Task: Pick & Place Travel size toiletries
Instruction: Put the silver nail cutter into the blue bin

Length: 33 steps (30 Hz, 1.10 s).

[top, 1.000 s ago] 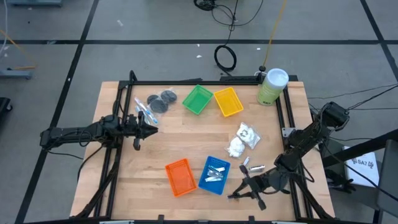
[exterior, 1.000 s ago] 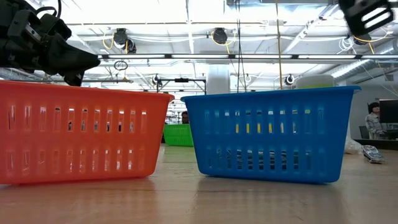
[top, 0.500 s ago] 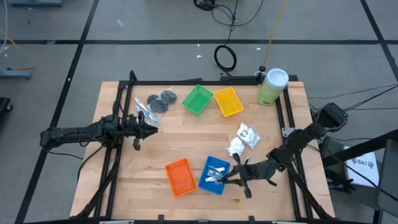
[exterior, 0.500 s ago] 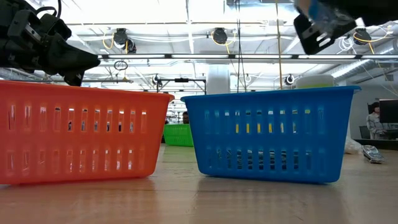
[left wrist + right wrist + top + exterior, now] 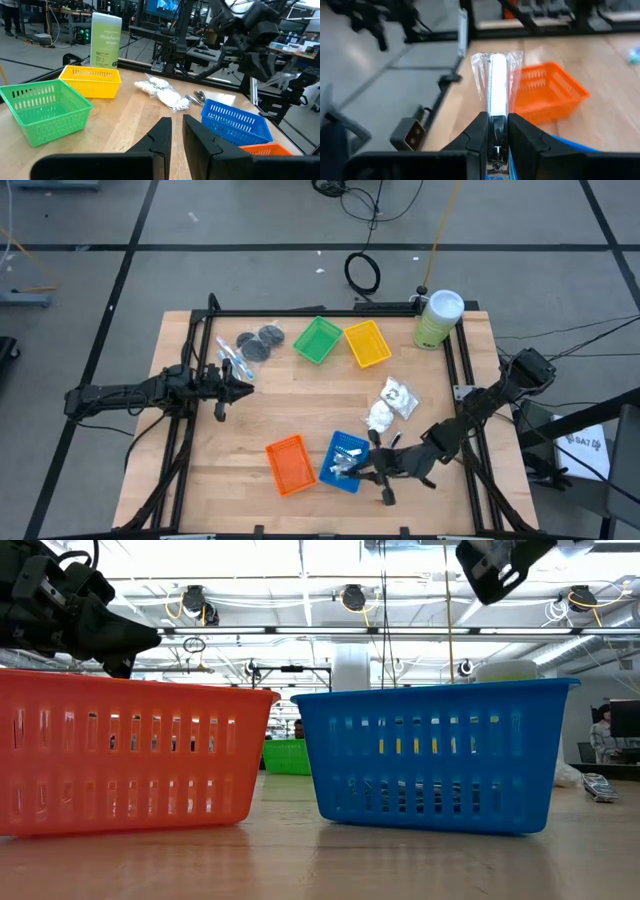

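My right gripper [image 5: 353, 470] hangs over the blue tray [image 5: 352, 438], shut on a silver tube in clear wrap [image 5: 497, 75]. It also shows at the top of the low view [image 5: 490, 565]. Silver tubes [image 5: 343, 464] lie in the blue tray. White packets [image 5: 390, 405] lie on the table right of centre. Dark grey discs [image 5: 258, 340] and slim clear sticks [image 5: 228, 362] lie at the far left. My left gripper [image 5: 245, 387] hovers near the sticks, shut and empty, its fingers [image 5: 165, 131] close together. My right gripper pinches the wrapped tube by its near end [image 5: 497, 111] between its two fingers. The tube lies along the fingers and sticks out past their tips. It is lifted clear, above the blue tray's edge [image 5: 555, 142].
An orange tray [image 5: 290, 465] stands left of the blue one. Green [image 5: 318, 340] and yellow [image 5: 366, 343] trays stand at the far edge, with a tall pale green canister [image 5: 438, 320] at the far right corner. Bare wood lies at the table's middle.
My right gripper has gone from near the table's front right toward the left edge, carrying the wrapped tube, and now stands over the blue tray. In the low view it has come in across the top from the right.
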Each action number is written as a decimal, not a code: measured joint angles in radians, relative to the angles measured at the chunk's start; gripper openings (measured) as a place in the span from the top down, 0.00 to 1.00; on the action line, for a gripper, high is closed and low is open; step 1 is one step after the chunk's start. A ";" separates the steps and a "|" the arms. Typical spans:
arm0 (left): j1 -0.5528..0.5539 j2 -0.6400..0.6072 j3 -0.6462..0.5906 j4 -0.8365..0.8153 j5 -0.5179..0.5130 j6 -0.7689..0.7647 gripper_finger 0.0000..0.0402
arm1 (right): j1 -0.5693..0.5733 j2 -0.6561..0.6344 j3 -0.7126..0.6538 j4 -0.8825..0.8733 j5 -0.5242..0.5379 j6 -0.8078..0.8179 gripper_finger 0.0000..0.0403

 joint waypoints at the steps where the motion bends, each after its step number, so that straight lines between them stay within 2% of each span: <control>1: 0.000 0.000 0.000 0.001 0.000 0.000 0.89 | 0.000 0.000 0.030 -0.071 0.020 0.028 0.88; 4: 0.000 0.000 0.000 0.000 0.000 0.000 0.89 | -0.002 0.000 0.099 -0.221 0.053 0.147 0.88; 6: 0.000 0.000 0.000 0.001 0.000 0.000 0.89 | -0.004 0.013 0.118 -0.245 0.054 0.208 0.88; 12: 0.000 0.000 0.000 0.001 0.000 0.000 0.89 | -0.015 0.101 0.128 -0.176 0.039 0.232 0.88; 20: 0.000 0.000 0.000 0.001 0.000 0.000 0.89 | -0.042 0.224 0.128 -0.120 -0.063 0.296 0.88; 33: 0.000 0.000 0.000 0.000 0.000 0.000 0.89 | -0.035 0.236 0.127 -0.168 -0.113 0.369 0.88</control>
